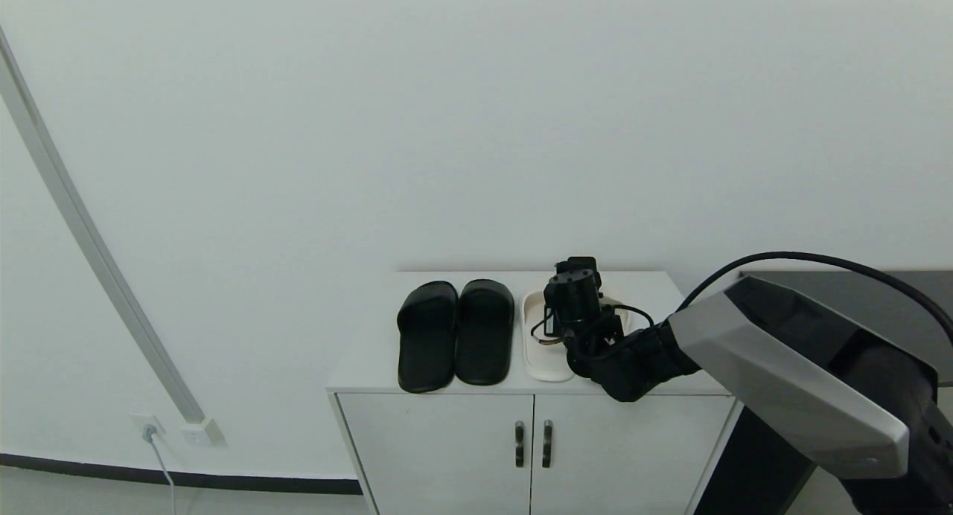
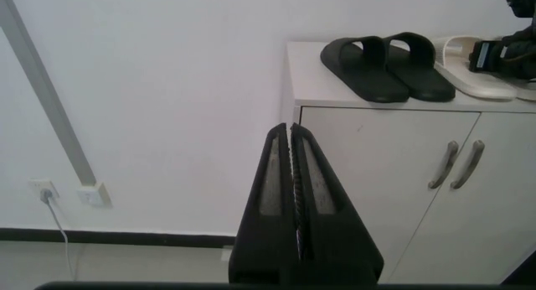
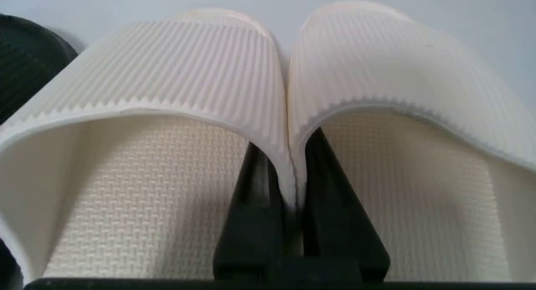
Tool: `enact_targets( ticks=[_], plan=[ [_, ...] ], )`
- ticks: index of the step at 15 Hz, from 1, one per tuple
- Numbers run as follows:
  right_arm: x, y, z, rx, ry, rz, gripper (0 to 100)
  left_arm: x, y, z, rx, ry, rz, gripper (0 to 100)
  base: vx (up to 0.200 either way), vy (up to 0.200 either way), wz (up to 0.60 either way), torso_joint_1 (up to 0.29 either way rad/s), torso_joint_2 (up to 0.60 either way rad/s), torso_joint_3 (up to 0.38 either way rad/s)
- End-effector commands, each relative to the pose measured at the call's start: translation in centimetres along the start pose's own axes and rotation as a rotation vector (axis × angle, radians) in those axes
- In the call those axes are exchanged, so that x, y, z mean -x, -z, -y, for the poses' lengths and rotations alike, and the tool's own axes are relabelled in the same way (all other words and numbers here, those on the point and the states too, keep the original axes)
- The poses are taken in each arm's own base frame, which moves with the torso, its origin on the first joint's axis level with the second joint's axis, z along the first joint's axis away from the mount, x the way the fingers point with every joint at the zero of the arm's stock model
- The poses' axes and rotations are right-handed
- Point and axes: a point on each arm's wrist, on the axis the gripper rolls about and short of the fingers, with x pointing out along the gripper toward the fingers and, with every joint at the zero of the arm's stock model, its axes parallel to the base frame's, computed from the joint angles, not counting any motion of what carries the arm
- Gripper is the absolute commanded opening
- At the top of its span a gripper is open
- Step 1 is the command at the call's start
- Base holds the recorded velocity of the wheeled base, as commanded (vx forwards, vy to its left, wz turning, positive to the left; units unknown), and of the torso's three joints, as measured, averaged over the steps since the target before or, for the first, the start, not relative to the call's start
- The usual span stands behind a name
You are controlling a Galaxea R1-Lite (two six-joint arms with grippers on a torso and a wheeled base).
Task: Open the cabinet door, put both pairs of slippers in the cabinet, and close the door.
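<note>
Two fingers [image 2: 272, 183] pressed flat together on nothing, the left gripper [image 2: 290, 132] hangs off to the left of the white two-door cabinet [image 1: 439, 448], whose doors are closed. On the cabinet top lie a pair of matte black rubber slippers [image 1: 456, 335] and, just to their right, a pair of ribbed cream-white rubber slippers [image 1: 542, 355]. The right gripper [image 3: 289, 177] clamps the cream pair's touching inner strap edges, one finger inside each slipper.

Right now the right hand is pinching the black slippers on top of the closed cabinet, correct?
No. The right hand is pinching the white slippers, by their adjoining straps, as the right wrist view shows. The black slippers lie beside them, and the cabinet is closed.
</note>
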Motion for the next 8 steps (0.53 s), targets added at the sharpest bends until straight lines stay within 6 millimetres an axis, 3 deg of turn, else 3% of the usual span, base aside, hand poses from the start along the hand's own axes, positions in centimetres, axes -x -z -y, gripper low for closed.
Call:
enact_targets(
  ticks=[1,4,8],
  plan=[
    [0.3,-0.6,0.1,-0.002,-0.002,0.007,0,0.0,0.0,0.0,0.0,0.0,0.0,0,0.0,0.0,0.0,0.0,0.0,0.0],
    [1.8,-2.4,0.4,-0.013,-0.012,0.026,0,0.0,0.0,0.0,0.0,0.0,0.0,0,0.0,0.0,0.0,0.0,0.0,0.0],
    [6.6,-4.6,1.7,0.037,-0.076,0.07,0,0.0,0.0,0.0,0.002,0.0,0.0,0,0.0,0.0,0.0,0.0,0.0,0.0]
  ],
)
